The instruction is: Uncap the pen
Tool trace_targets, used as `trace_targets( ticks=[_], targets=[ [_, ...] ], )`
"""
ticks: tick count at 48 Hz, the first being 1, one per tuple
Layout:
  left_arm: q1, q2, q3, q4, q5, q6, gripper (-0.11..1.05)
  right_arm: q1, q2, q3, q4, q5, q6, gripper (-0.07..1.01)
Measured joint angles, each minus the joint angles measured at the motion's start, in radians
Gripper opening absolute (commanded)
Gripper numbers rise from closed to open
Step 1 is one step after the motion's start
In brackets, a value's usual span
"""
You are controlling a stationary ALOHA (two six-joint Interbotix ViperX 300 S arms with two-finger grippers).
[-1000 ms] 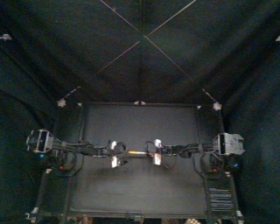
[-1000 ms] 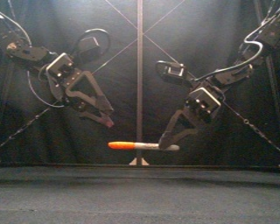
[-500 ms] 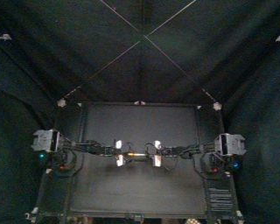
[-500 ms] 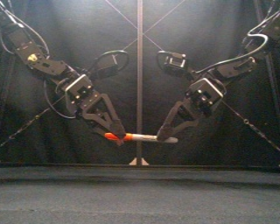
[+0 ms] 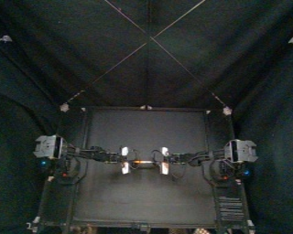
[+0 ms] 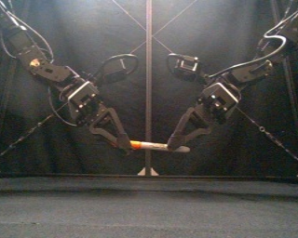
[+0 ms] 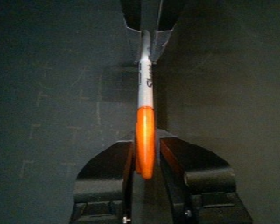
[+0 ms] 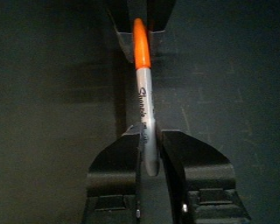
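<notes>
One pen (image 6: 158,146), horiz., above counter (image 6: 149,209): you have L gripper (image 6: 126,143) jaws clamped on orange cap (image 7: 143,131), R gripper (image 6: 178,146) jaws on grey barrel (image 8: 143,96); barrel's end sticks out past R jaws.

Light falls from overhead: above the pen (image 6: 155,146) the back curtain (image 6: 115,28) glows pale, and it darkens out to either side of the pen. Below the pen the table (image 6: 149,209) lies dim grey. From high up, everything around the pen is murky. From my wrists, its orange cap (image 7: 143,144) shines vividly and a thin glint runs along its barrel (image 8: 143,101).
</notes>
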Motion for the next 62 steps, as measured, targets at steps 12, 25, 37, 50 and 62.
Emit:
trace_targets(
  ticks=[12, 25, 37, 50, 62],
  targets=[
    [-0.002, -0.034, 0.006, 0.008, 0.061, -0.0015, 0.52, -0.003, -0.029, 0.023, 0.005, 0.000, 0.000, 0.49],
    [-0.002, -0.087, 0.080, 0.008, 0.078, -0.0015, 0.52, -0.006, -0.100, 0.101, 0.021, 0.008, 0.002, 0.49],
    [-0.003, -0.146, 0.143, 0.009, 0.040, -0.0031, 0.52, -0.011, -0.176, 0.163, 0.038, 0.002, 0.003, 0.49],
    [-0.005, -0.215, 0.212, 0.009, -0.051, -0.0046, 0.52, -0.023, -0.233, 0.215, 0.044, -0.032, 0.005, 0.49],
    [-0.005, -0.261, 0.239, 0.008, -0.064, -0.0046, 0.52, -0.025, -0.249, 0.222, 0.052, -0.038, 0.005, 0.49]
  ],
)
